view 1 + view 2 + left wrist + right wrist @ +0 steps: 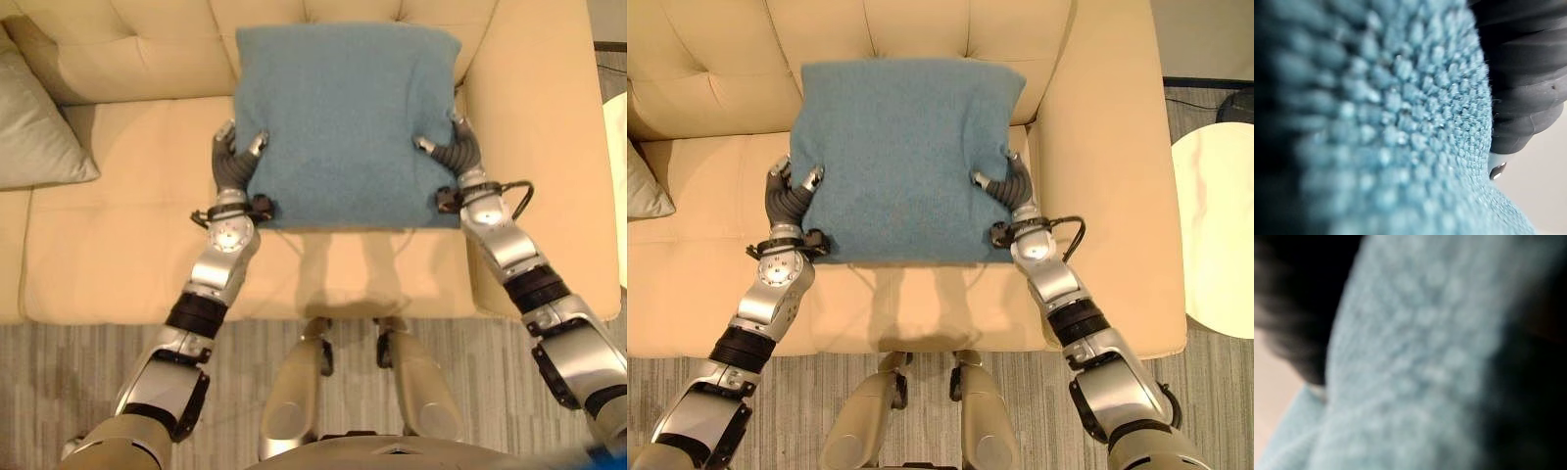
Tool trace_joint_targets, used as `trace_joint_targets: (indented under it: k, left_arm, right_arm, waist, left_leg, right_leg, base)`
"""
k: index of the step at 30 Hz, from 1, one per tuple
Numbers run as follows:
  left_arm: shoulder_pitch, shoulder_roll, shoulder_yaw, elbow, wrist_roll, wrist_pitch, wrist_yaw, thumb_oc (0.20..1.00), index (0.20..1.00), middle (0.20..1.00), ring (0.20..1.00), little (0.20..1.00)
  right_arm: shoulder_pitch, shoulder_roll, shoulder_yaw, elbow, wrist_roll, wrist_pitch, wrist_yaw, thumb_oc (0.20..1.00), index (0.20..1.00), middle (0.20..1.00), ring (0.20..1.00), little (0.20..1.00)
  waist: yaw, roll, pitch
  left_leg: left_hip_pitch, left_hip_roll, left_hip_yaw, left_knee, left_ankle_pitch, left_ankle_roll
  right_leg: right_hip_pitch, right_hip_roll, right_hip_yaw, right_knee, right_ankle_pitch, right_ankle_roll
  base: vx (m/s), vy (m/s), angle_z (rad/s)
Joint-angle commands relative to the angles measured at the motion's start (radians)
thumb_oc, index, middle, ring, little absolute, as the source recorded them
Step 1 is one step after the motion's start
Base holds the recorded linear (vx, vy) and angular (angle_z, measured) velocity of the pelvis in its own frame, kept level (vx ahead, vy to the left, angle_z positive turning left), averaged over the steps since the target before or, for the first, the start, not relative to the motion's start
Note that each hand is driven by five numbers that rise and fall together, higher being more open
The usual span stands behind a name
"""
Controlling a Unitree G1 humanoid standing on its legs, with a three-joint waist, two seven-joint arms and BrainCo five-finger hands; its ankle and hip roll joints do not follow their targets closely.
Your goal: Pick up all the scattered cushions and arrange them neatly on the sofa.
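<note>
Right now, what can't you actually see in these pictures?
- Underside of the blue cushion: hidden by the cushion itself, along with most fingers of the left hand and right hand.
- Grey cushion: cut off by the left eye view's edge.
- Both wrist views: blurred blue fabric pressed close.

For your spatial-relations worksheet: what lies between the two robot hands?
The blue cushion spans the stretch between the left robot hand and the right robot hand, each clasping one side edge, seen in both eye views.

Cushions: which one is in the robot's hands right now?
The blue cushion, pinched at its side edges by the left hand and right hand, over the sofa seat. The grey-green cushion lies untouched at the sofa's left end.
</note>
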Motion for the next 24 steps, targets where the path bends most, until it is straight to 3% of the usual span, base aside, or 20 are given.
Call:
trace_joint_targets:
  k: [1, 6, 10, 12, 13, 19, 24]
  left_arm:
    - [-0.129, 0.013, -0.091, -0.167, 0.140, -0.168, 0.015, 0.200, 0.200, 0.200, 0.200, 0.200]
    - [-0.321, 0.055, -0.132, -0.092, 0.233, -0.167, 0.134, 0.200, 0.200, 0.200, 0.200, 0.200]
    - [-0.481, 0.100, -0.168, 0.028, 0.326, -0.120, 0.246, 0.200, 0.200, 0.200, 0.200, 0.200]
    - [-0.513, 0.096, -0.180, 0.052, 0.330, -0.125, 0.252, 0.200, 0.200, 0.200, 0.200, 0.200]
    - [-0.621, 0.099, -0.217, 0.153, 0.342, -0.102, 0.296, 0.200, 0.200, 0.200, 0.200, 0.200]
    - [-0.789, 0.086, -0.288, 0.335, 0.273, -0.084, 0.292, 0.200, 0.200, 0.200, 0.200, 0.200]
    - [-0.947, 0.059, -0.385, 0.530, 0.161, -0.063, 0.188, 0.200, 0.200, 0.200, 0.200, 0.200]
  right_arm:
    - [-0.103, 0.117, 0.066, -0.186, -0.082, -0.171, -0.009, 0.200, 0.200, 0.200, 0.200, 0.200]
    - [-0.291, 0.102, 0.100, -0.151, -0.211, -0.186, -0.124, 0.200, 0.200, 0.200, 0.200, 0.200]
    - [-0.419, 0.066, 0.118, -0.054, -0.320, -0.167, -0.256, 0.200, 0.200, 0.200, 0.200, 0.200]
    - [-0.444, 0.060, 0.131, -0.033, -0.334, -0.169, -0.268, 0.200, 0.200, 0.200, 0.200, 0.200]
    - [-0.544, 0.054, 0.170, 0.073, -0.370, -0.143, -0.330, 0.200, 0.200, 0.200, 0.200, 0.200]
    - [-0.697, 0.073, 0.248, 0.280, -0.309, -0.123, -0.350, 0.200, 0.200, 0.200, 0.200, 0.200]
    - [-0.784, 0.100, 0.306, 0.472, -0.111, -0.123, -0.256, 0.200, 0.200, 0.200, 0.200, 0.200]
  waist:
    - [-0.002, -0.070, -0.133]
    - [0.001, -0.067, -0.133]
    - [0.005, -0.059, -0.123]
    - [0.003, -0.061, -0.121]
    - [0.007, -0.068, -0.128]
    - [0.015, -0.079, -0.125]
    - [0.024, -0.068, -0.096]
  left_leg:
    - [-0.019, -0.022, 0.010, 0.107, -0.084, -0.034]
    - [-0.064, -0.015, -0.004, 0.107, -0.072, -0.036]
    - [-0.105, -0.009, -0.025, 0.091, -0.054, -0.042]
    - [-0.124, -0.009, -0.029, 0.091, -0.044, -0.044]
    - [-0.175, -0.008, -0.057, 0.097, -0.040, -0.044]
    - [-0.274, 0.000, -0.092, 0.107, -0.021, -0.049]
    - [-0.328, 0.012, -0.115, 0.091, 0.017, -0.064]
  right_leg:
    - [0.017, -0.070, -0.001, 0.025, -0.031, 0.108]
    - [-0.043, -0.064, -0.008, 0.041, -0.029, 0.112]
    - [-0.092, -0.061, -0.015, 0.050, -0.029, 0.111]
    - [-0.110, -0.063, -0.017, 0.048, -0.020, 0.111]
    - [-0.156, -0.058, -0.017, 0.048, -0.015, 0.113]
    - [-0.255, -0.050, -0.021, 0.055, -0.001, 0.116]
    - [-0.330, -0.048, -0.032, 0.091, -0.007, 0.113]
  base:
    - [0.03, -0.033, -0.02]
    - [-0.01, -0.047, -0.01]
    - [0.00, -0.046, 0.04]
    - [-0.01, -0.050, 0.17]
    - [0.02, -0.058, 0.15]
    - [-0.01, -0.075, 0.04]
    - [-0.02, -0.027, 0.04]
